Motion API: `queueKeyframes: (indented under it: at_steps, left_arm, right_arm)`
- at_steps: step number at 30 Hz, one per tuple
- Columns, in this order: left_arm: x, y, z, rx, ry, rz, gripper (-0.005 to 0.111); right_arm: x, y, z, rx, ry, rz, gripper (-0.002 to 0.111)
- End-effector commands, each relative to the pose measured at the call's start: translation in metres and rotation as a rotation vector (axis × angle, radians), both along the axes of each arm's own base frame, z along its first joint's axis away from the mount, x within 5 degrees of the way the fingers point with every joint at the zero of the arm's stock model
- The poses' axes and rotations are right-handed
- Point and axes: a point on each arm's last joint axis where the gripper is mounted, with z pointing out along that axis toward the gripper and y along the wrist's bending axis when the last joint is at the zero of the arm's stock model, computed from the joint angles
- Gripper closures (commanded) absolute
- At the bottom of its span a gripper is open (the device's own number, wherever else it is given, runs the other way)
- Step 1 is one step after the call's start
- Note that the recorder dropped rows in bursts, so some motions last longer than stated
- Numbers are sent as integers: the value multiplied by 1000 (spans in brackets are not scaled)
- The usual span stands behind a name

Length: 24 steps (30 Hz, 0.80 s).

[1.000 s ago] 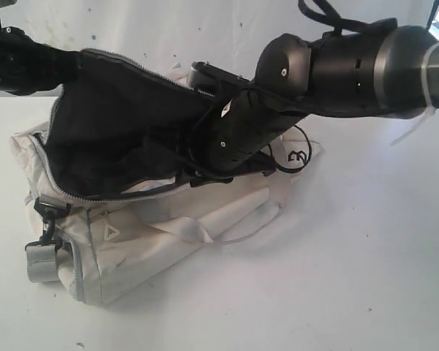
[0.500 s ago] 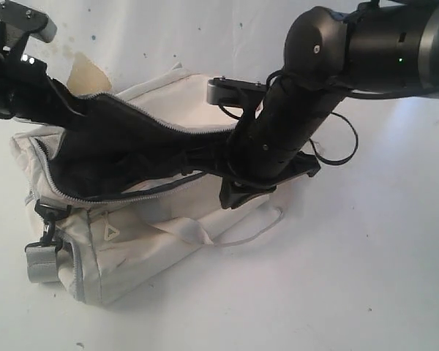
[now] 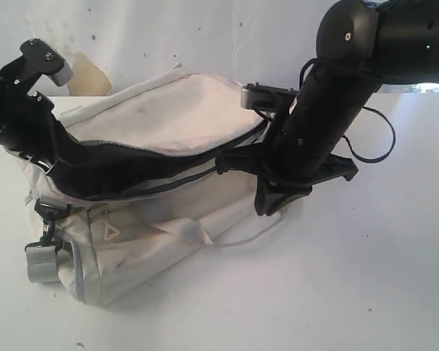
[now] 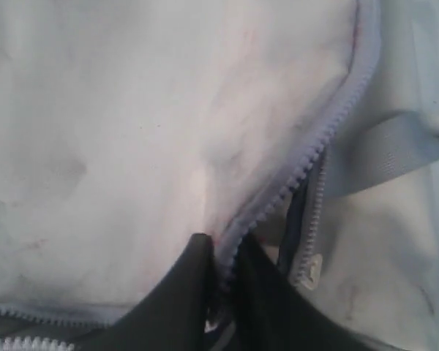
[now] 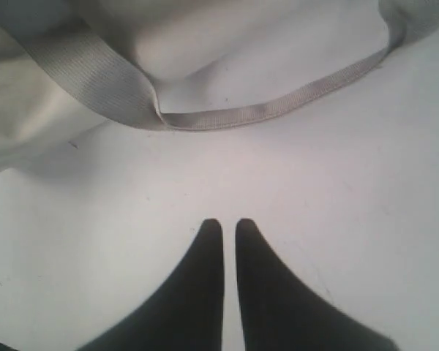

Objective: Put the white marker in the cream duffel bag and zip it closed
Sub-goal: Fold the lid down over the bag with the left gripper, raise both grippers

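1. The white marker is not visible in any view, so its place cannot be told.
2. The cream duffel bag (image 3: 183,102) lies on the white table (image 3: 351,292). Its grey zipper (image 3: 132,196) is undone from the left end along most of its length, and the dark lining (image 3: 110,170) shows in the gap.
3. The left gripper (image 4: 221,247) is at the bag's left end. It is opening around the zipper edge, which runs between its fingers (image 4: 194,252).
4. The right gripper (image 5: 229,223) has its jaws drawn almost together, with nothing held. It hangs over bare table just beside the bag's right end, near a loose grey strap (image 5: 263,111).
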Motion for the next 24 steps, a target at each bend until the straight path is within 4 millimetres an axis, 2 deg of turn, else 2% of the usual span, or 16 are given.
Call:
queueKeyframes:
  at_steps: [1,6,8,10,13,16,19,21,24]
  left_arm:
    - [0,4,-8,30,-23,22,71]
    - [-1,6,-12,12,-5,82,41]
    - [0,6,-12,-14,7,141,33]
    - [3,7,-10,-65,24,247,28]
    - [6,7,-6,-141,67,381,28]
    - [5,7,-2,-143,124,396,25]
    - [1,5,3,-120,179,358,14]
    - [0,6,4,-109,208,366,9]
    - [-1,12,2,-53,223,419,7]
  right_arm:
    - [0,-6,3,-18,0,11,103]
    - [6,-8,3,-14,-40,-4,103]
    - [10,-10,4,5,-56,-26,103]
    - [14,-14,5,19,-70,-53,103]
    - [23,-26,5,31,-92,-101,103]
    - [32,-37,6,50,-110,-152,103]
    - [39,-46,7,61,-139,-188,102]
    - [43,-52,8,63,-167,-193,99]
    - [49,-58,9,75,-200,-219,89]
